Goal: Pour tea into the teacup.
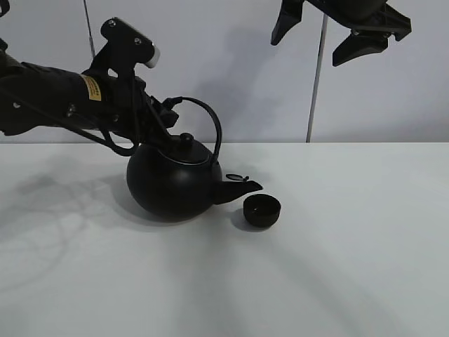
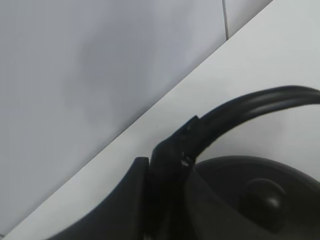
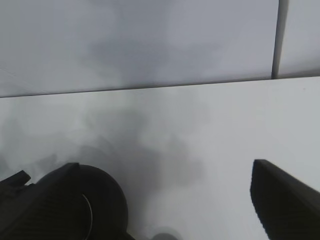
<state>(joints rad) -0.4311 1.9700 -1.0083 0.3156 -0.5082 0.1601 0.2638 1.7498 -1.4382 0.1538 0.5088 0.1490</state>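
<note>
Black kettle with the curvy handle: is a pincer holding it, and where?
Yes. The left pincer is shut on the round black kettle's arched handle, near its raised end. The right pincer hangs open above, holding nothing.

Left tool point(image 1: 167, 111) clenched, right tool point(image 1: 309, 49) spread aloft.

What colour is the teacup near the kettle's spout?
The teacup is black; the exterior high view shows it best.

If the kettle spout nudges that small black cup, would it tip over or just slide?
The teacup looks low and wide, so it would probably slide rather than tip. It seems small and likely light, so even a gentle nudge from the kettle could shift it across the smooth table.
</note>
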